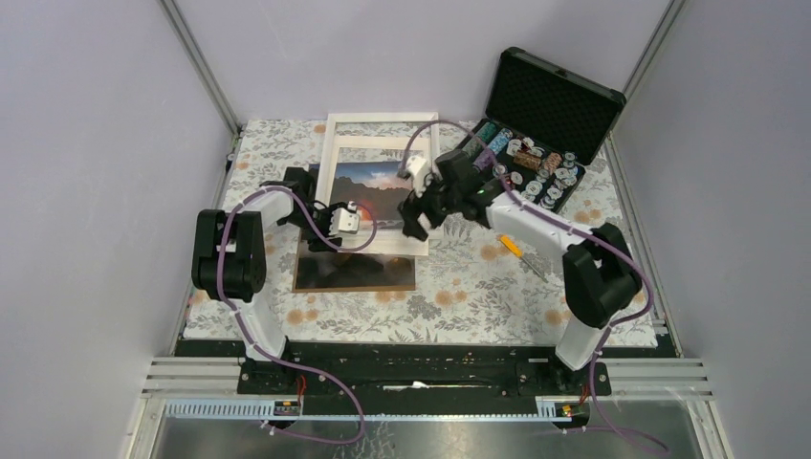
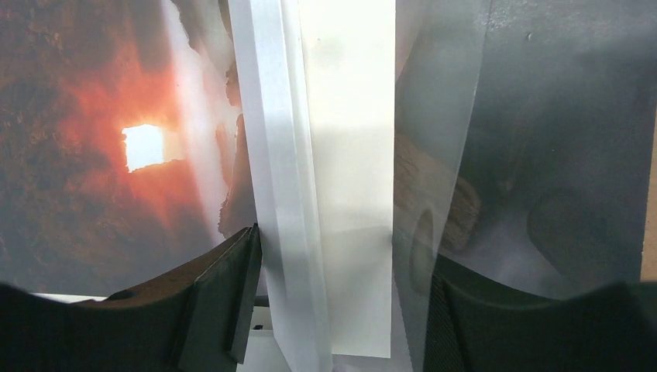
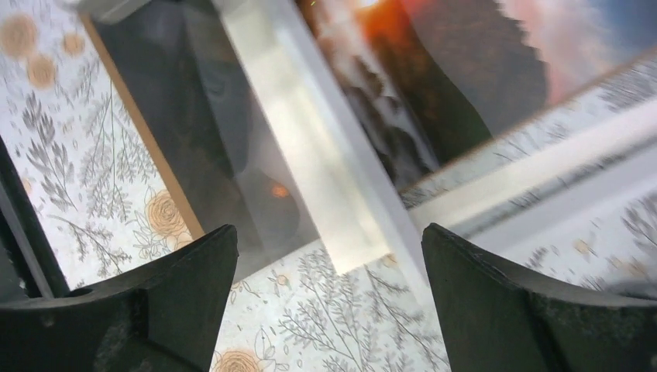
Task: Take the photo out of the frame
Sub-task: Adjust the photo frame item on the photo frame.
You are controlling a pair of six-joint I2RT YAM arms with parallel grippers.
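The sunset-landscape photo [image 1: 368,184] lies inside the narrow white frame [image 1: 383,117] on the floral bench [image 1: 459,296]. The left jaws, half open, straddle its rail, seemingly to steady it; the right jaws gape empty.

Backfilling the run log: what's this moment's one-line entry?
left gripper: open, straddling frame rail | right gripper: open, empty, over frame's right edge | photo: visible inside frame, not out

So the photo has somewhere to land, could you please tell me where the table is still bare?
The widest bare cloth lies at the near right, to the right of the dark panel. A smaller patch sits left of the frame. The chip case crowds the far right.
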